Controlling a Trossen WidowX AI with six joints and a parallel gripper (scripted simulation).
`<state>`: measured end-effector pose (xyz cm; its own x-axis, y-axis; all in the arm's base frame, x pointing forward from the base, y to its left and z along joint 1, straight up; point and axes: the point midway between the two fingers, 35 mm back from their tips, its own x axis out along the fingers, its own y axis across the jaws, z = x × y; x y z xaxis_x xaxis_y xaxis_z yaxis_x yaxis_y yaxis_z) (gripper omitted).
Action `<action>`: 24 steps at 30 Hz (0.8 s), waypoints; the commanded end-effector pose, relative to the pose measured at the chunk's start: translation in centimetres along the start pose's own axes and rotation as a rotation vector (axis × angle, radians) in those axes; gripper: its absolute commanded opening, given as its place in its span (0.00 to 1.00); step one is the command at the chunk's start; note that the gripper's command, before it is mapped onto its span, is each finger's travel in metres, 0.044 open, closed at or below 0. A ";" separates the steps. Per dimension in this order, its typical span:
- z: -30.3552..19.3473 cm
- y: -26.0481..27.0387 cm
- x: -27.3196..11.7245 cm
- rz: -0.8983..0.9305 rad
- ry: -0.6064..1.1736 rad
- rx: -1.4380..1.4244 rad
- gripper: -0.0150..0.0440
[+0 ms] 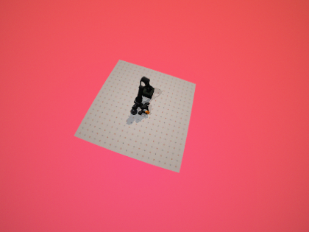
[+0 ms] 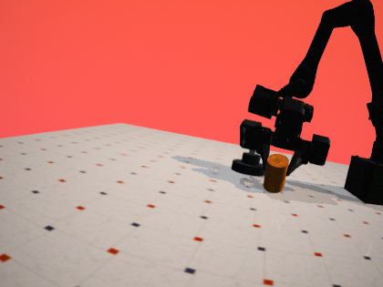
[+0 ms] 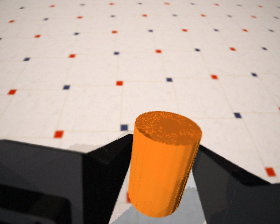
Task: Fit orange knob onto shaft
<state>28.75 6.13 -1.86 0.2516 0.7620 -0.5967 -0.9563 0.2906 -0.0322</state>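
Note:
The orange knob (image 1: 147,112) (image 2: 275,174) (image 3: 161,172) is a cylinder, close to upright in the exterior view. Its upper end shows flat and speckled; no hole is visible and its underside is hidden. My gripper (image 2: 277,168) (image 3: 162,144) is shut on the knob, with a finger on each side. I cannot tell whether the knob's lower end touches the mat. The round black pedestal (image 1: 134,112) (image 2: 247,167) stands beside and behind the knob, to its left in the exterior view. A little of the grey shaft (image 2: 252,151) shows above it; its flat side cannot be made out.
The arm's base (image 1: 148,92) (image 2: 365,181) stands behind, at the right edge in the exterior view. The dotted pale mat (image 1: 165,139) (image 2: 137,250) (image 3: 95,65) lies under everything. In the exterior view the gripper's left side hangs close above the pedestal.

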 end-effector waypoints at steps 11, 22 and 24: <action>-1.0 0.1 -0.6 -0.001 -0.144 0.001 0.56; -1.0 0.2 -0.7 0.003 -0.148 0.004 0.69; -1.0 0.2 -0.7 0.003 -0.148 0.004 0.69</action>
<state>28.23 5.06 -2.28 0.2681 0.8394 -0.4727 -0.9566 0.2899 -0.0278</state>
